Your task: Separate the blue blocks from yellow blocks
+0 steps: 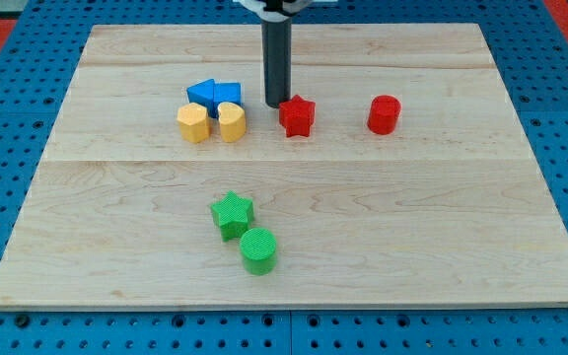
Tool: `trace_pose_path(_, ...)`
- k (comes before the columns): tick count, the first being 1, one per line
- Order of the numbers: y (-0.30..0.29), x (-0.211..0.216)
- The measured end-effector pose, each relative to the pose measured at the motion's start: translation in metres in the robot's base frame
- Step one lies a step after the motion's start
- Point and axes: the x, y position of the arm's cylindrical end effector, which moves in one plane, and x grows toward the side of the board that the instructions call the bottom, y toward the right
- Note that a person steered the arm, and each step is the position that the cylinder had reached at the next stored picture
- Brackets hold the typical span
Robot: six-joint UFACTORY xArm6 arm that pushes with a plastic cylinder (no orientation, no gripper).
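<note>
Here my tip rests between the blue blocks and red star, likely poised to push blue off the yellow blocks; no jaws exist.

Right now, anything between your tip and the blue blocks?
Nothing visible. My tip sits just to the view's right of the blue blocks, with bare board between. The red star is on its other side; the yellow blocks touch the blue ones from below.
</note>
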Motion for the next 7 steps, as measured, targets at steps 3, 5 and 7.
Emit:
trace_pose_path(3, -0.031, 0.009)
trace_pose_path(5, -0.103, 0.020)
trace_pose_path(7, -0.122, 0.006)
